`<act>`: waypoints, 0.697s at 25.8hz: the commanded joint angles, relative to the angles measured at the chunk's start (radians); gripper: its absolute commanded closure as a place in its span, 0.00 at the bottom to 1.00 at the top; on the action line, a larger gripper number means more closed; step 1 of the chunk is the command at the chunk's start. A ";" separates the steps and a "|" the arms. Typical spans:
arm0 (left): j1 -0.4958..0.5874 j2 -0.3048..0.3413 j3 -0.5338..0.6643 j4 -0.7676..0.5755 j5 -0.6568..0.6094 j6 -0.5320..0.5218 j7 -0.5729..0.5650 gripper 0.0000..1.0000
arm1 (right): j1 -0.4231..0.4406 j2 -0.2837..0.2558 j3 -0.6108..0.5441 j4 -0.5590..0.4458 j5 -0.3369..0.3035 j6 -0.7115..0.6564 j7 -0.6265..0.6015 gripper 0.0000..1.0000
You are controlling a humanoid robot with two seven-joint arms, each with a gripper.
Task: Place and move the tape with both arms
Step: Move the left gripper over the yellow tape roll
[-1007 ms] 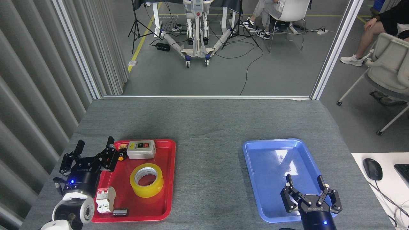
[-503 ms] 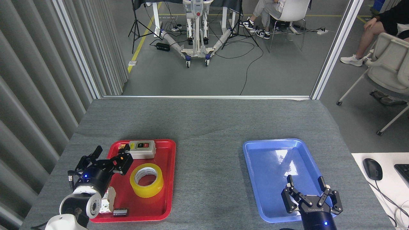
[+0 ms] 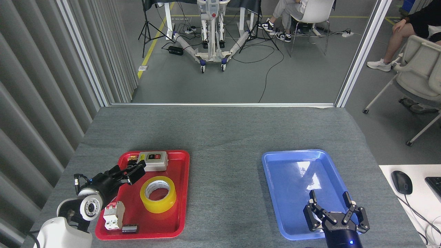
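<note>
Tape (image 3: pixel 158 194) sits flat in the middle of the red tray (image 3: pixel 179 193), core hole facing up, and nothing has touched it yet. What has changed is our left arm: a second ago our left pincer (image 3: pixel 132 171) stood off the tray's left rim with its fingers spread high, and now it has swung in over the tray and tipped toward the roll. It is just up and left of the tape, near but apart from it, and right in front of the grey switch box (image 3: pixel 152 161) at the tray's far end. Seen nearly edge-on and dark, we cannot tell how wide its fingers stand; they hold nothing we can see.

The roll itself has not budged across these moments, and neither have the white breaker (image 3: pixel 114 215) and the small black part (image 3: pixel 130 228) at the tray's near-left corner.

Over on the other side, our right pincer (image 3: pixel 336 214) waits above the near end of the blue tray (image 3: pixel 275 179), fingers splayed wide, empty, having barely drifted.

So we read this as the reach for the pick-up: left arm closing in, right arm parked by the likely destination. The grab is not yet made. The crowding matters, we think: the switch box is close behind the fingers, so coming down on the roll leaves little room on that side.
</note>
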 commanded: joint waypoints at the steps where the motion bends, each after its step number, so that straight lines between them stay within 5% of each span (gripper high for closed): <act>1: 0.007 0.019 -0.005 0.006 0.007 0.000 -0.026 0.00 | 0.007 -0.001 0.000 0.001 0.000 0.000 0.005 0.00; 18: -0.075 0.029 -0.037 0.014 0.023 -0.011 -0.097 0.00 | 0.013 -0.002 0.000 0.006 0.000 0.000 0.005 0.00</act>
